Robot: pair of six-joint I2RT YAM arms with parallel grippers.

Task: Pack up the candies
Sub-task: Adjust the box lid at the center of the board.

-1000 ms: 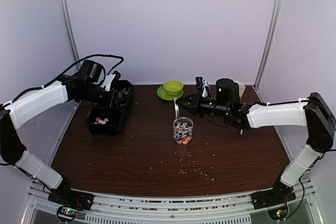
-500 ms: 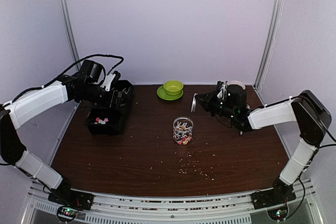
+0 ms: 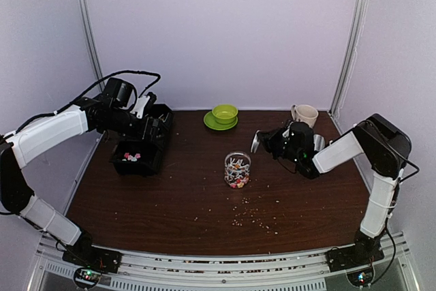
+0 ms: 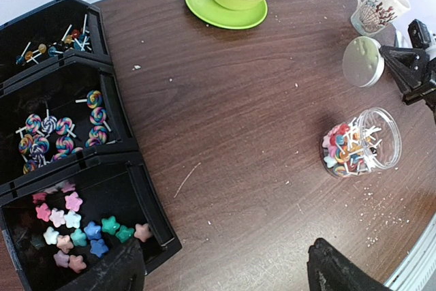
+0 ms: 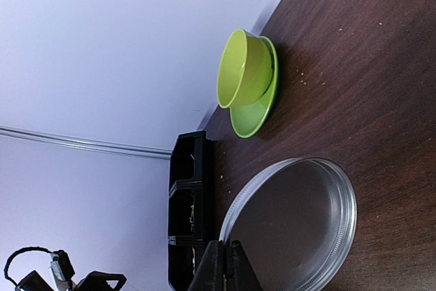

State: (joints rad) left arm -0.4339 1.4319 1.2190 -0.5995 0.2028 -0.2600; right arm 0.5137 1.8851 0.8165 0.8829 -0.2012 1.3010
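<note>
A clear glass jar (image 3: 237, 170) stands mid-table, partly filled with candies (image 4: 345, 149) in pink, blue and white. More candies, pastel stars (image 4: 71, 226), lie in the nearest compartment of a black tray (image 4: 146, 202). My left gripper (image 4: 225, 279) hovers open over the tray's corner and holds nothing. My right gripper (image 3: 261, 142) is shut on the rim of the jar's silver lid (image 5: 293, 226). It holds the lid tilted, up and to the right of the jar. The right fingertips (image 5: 216, 257) pinch the lid's edge.
A green bowl (image 3: 224, 112) on a green plate (image 4: 204, 6) sits at the back. A patterned mug (image 3: 304, 114) stands at the back right. The tray's other compartments hold swirl lollipops (image 4: 54, 134) and small lollipops (image 4: 54, 39). Pale crumbs (image 3: 248, 216) dot the near table.
My right arm has drawn back to the right, carrying the lid away from above the jar and uncovering the mug. The left arm has stayed still.
</note>
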